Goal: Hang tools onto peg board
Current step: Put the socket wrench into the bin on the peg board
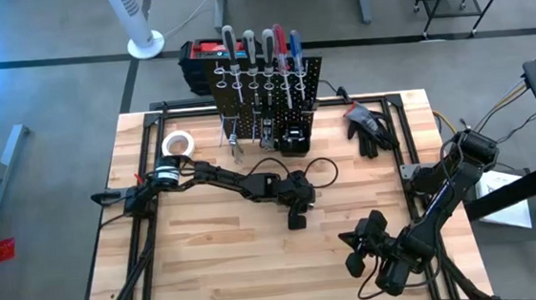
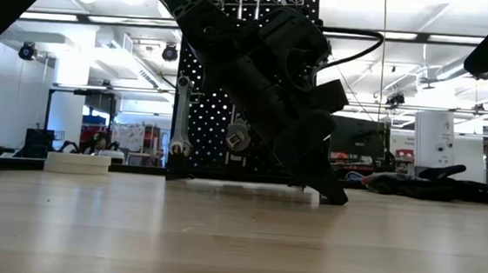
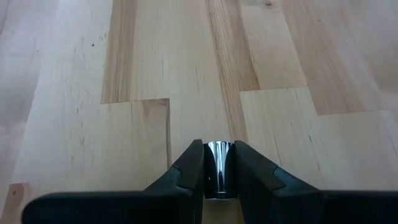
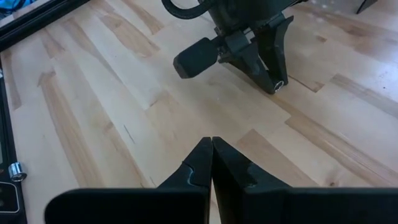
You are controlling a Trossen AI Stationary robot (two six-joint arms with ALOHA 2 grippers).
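Left gripper [image 3: 219,171] clamped on a small shiny silver metal bit [image 3: 219,175] — fingers [image 3: 186,174] pinch it from both sides with only a narrow gap, the bit filling that gap. In the high view the same gripper [image 1: 297,221] sits low over the middle of the light wooden table [image 1: 210,269], fingertips pointing down at the bare planks; the low view shows its tip [image 2: 333,196] at or just above the tabletop — contact can't be told. The right wrist view sees the bit's round silver end [image 4: 279,85] poking out between the left fingertips.

Right gripper [image 4: 212,160] fully closed, fingers pressed together, holding nothing. It hangs over the near right part of the table [image 1: 355,254], well apart from the left one.

Black upright perforated peg board [image 1: 268,85] stands at the far edge of the table, centre. Screwdrivers with grey, red and blue handles [image 1: 260,50] stand in its top rings; a silver wrench [image 2: 181,114] hangs on its front. White tape roll [image 1: 178,143] lies left of the board, black gloves [image 1: 370,125] right of it, black-and-red case [image 1: 201,56] behind it.
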